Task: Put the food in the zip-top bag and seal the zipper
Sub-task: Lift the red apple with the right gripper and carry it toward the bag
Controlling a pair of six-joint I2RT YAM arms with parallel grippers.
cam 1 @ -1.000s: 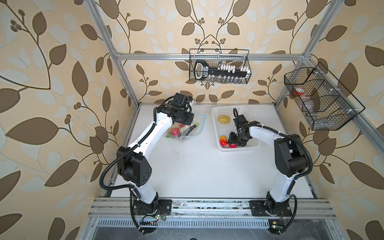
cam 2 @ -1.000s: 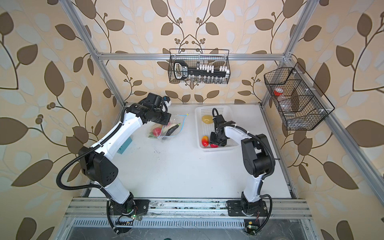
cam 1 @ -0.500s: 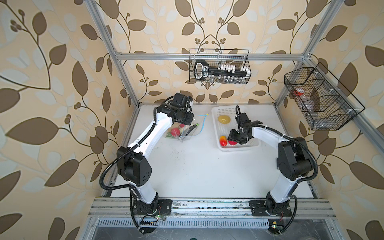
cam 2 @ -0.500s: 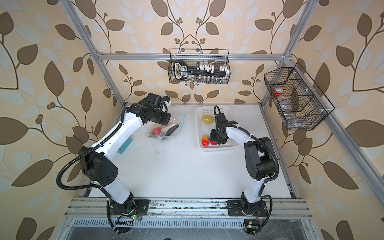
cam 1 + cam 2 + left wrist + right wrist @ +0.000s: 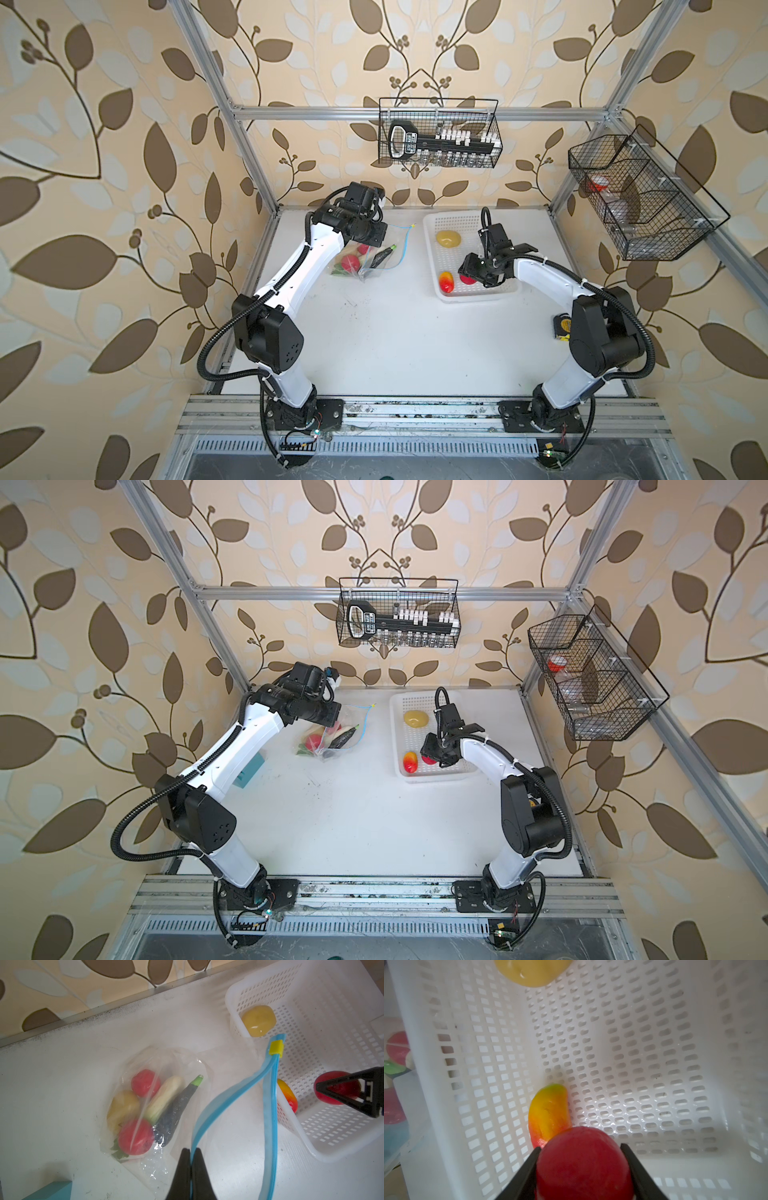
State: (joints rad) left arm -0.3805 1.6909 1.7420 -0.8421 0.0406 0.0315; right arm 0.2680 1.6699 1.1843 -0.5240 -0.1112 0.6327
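Left wrist view had the left gripper (image 5: 190,1150) pinched tight on one lip of the zipper (image 5: 270,1105), propping the zip-top bag (image 5: 166,1059) open beside the basket (image 5: 654,1043), several pieces already inside; right gripper (image 5: 580,1147) was clamped round a red tomato (image 5: 583,1163) in the basket; mango (image 5: 548,1111), potato (image 5: 529,972) and sealing looked left to do

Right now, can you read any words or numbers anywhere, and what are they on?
No text here can be read.
Label on the black tool in the wire basket: too blurred to read.
Yellow-black object on the right: markings too small to read.
Zip-top bag and white basket: no writing shows.
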